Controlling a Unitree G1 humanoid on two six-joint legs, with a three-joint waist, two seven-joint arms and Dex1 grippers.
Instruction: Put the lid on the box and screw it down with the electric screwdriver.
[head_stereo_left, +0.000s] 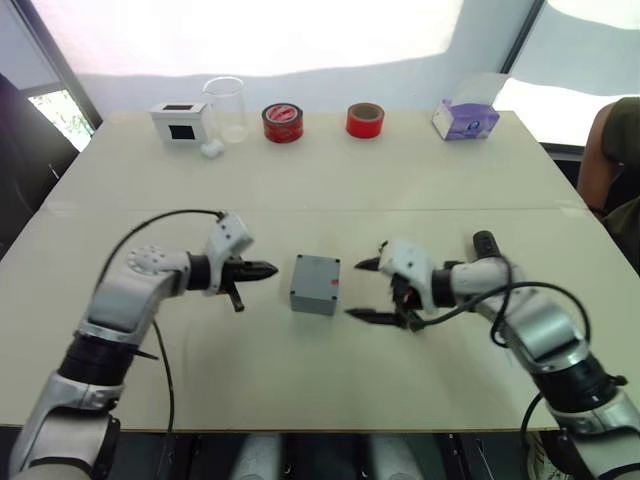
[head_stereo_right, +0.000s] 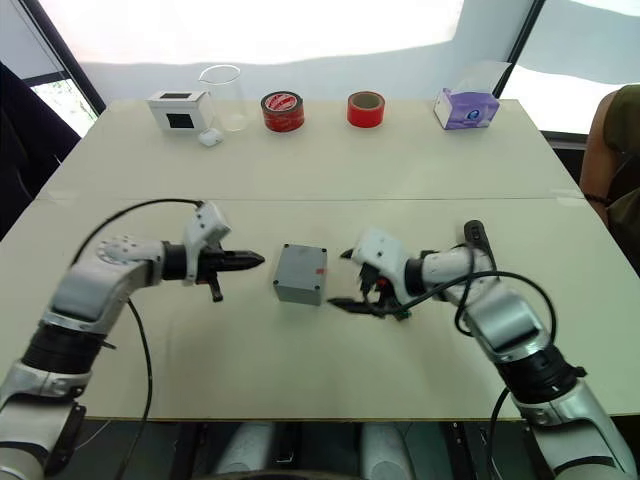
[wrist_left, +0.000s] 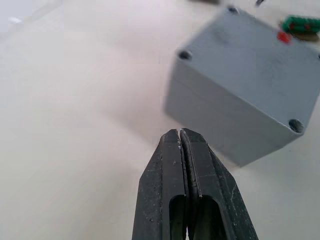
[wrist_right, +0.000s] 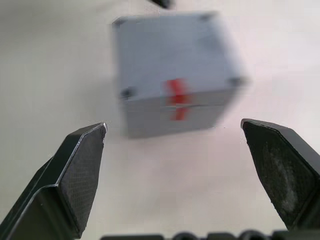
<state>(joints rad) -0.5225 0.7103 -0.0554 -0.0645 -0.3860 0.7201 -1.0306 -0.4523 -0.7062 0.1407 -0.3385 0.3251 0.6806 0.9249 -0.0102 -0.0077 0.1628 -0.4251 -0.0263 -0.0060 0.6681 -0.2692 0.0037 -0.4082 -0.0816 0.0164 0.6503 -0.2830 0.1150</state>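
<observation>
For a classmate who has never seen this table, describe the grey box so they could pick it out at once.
Start at the table, whose far edge holds a row of small items. Come to the near middle, between the left tool and the right tool: the box sits there. It is a plain grey cube with its lid on, corner screw holes and a red mark.

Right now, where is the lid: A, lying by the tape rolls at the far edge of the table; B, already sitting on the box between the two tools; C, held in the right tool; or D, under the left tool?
B: the lid sits closed on the box, a seam visible beneath it, between the shut left tool and the open right tool, neither touching it.
</observation>
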